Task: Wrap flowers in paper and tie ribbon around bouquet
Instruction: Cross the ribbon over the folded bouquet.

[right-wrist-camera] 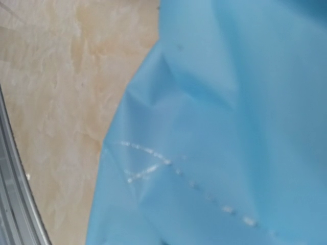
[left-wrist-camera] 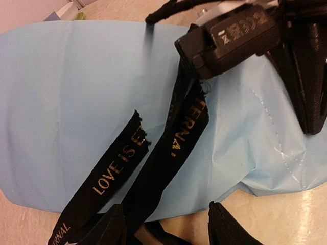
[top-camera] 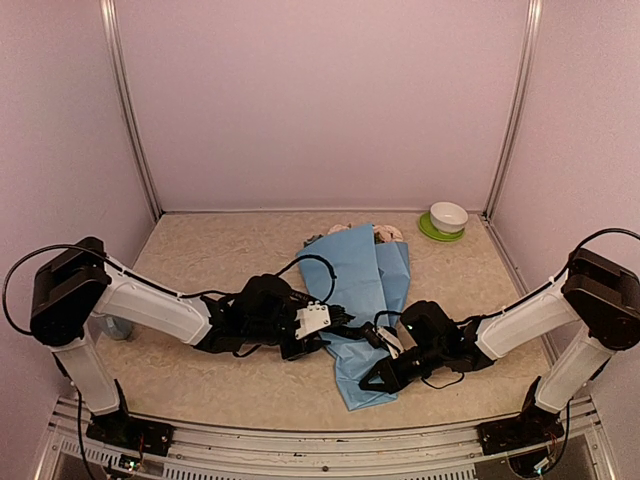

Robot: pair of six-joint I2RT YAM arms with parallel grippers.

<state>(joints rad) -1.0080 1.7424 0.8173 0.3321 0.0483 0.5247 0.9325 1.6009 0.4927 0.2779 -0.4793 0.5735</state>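
Note:
The bouquet lies on the table, wrapped in light blue paper (top-camera: pixel 355 275) (left-wrist-camera: pixel 76 102) (right-wrist-camera: pixel 230 127). Pale flowers (top-camera: pixel 343 230) poke out at its far end. Across the paper run two strands of black ribbon (left-wrist-camera: pixel 122 163) with gold lettering, one ending in a frayed tip. My left gripper (top-camera: pixel 338 325) (left-wrist-camera: pixel 168 227) is at the wrap's left edge, jaws apart, and the wider strand runs along its left finger. My right gripper (top-camera: pixel 373 382) (left-wrist-camera: pixel 311 125) rests shut on the narrow near part of the paper. Its fingers are hidden in the right wrist view.
A white bowl on a green saucer (top-camera: pixel 447 218) stands at the back right. A small grey object (top-camera: pixel 118 327) sits beside the left arm. Pale booth walls close in three sides. The metal front rail (right-wrist-camera: pixel 15 204) runs close to the paper's near end.

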